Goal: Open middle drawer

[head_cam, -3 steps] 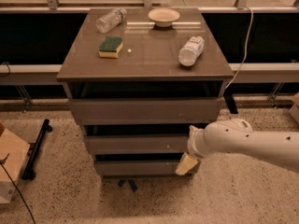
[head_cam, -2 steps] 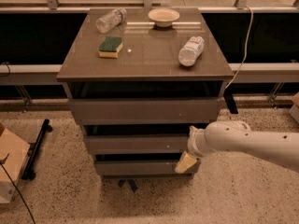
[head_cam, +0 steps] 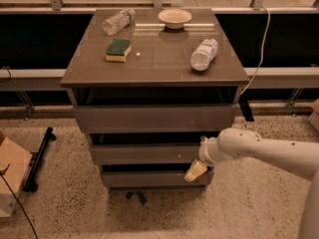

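Here the hand (head_cam: 195,171) hangs at the right end of the middle drawer (head_cam: 144,154).

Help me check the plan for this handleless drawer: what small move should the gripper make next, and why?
Probably lower the gripper slightly further, from the middle drawer's front toward the bottom drawer. It sits at that front's right end but is only about level with its mid-height, and the front offers no handle.
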